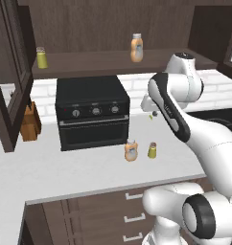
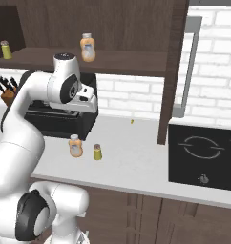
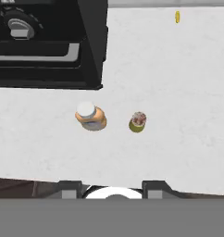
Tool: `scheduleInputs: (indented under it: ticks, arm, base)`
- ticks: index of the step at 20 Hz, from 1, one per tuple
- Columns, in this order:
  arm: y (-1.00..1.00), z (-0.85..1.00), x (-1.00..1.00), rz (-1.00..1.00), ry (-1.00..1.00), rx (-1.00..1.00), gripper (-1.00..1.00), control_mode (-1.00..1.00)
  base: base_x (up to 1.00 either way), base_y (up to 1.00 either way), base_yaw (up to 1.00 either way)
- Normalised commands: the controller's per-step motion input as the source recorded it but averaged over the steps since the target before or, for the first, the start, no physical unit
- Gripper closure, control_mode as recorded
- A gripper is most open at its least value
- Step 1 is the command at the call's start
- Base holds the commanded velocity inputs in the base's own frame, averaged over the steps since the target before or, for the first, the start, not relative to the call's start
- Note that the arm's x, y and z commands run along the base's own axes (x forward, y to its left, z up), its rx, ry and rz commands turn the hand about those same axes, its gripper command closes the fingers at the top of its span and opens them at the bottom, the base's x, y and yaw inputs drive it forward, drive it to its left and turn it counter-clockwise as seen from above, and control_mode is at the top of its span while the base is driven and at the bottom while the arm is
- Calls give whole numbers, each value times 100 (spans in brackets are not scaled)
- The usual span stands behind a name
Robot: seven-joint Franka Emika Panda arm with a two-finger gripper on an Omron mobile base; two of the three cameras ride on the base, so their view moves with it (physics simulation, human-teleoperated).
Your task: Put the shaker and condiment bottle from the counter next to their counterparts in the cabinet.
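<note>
The tool (image 3: 112, 190), open and empty, looks down on shaker (image 3: 138, 122) and condiment bottle (image 3: 91, 116); base views add the cabinet (image 1: 113, 28).

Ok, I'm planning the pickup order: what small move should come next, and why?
Probably lower the pincer toward the shaker, keeping it open on the way. In the hand view both it and the condiment bottle stand upright and untouched on the counter, and the shaker lies nearer the pincer's line.

On the counter (image 1: 65, 172), the bottle (image 1: 131, 150) stands just left of the shaker (image 1: 152, 150), before the oven (image 1: 92, 112); their counterparts (image 1: 136, 48) sit well apart on the cabinet (image 1: 89, 28) shelf above.
</note>
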Motion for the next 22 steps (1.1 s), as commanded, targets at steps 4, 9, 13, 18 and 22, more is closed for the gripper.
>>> scheduleInputs:
  ticks: [4, 9, 13, 18, 22]
  arm:
    - [-10, 0, -23, -1, -10, 4, -100, -100]
    - [-51, -25, -50, -3, -16, 12, -100, -100]
    - [-21, -42, -8, 9, -25, 6, -100, -100]
    - [-38, -79, -1, 30, -43, 9, -100, -100]
    - [-28, -59, 8, 32, -31, 7, -100, -100]
  base:
    - [0, 0, 0]
    - [0, 0, 0]
    - [0, 0, 0]
    - [0, 0, 0]
    - [0, 0, 0]
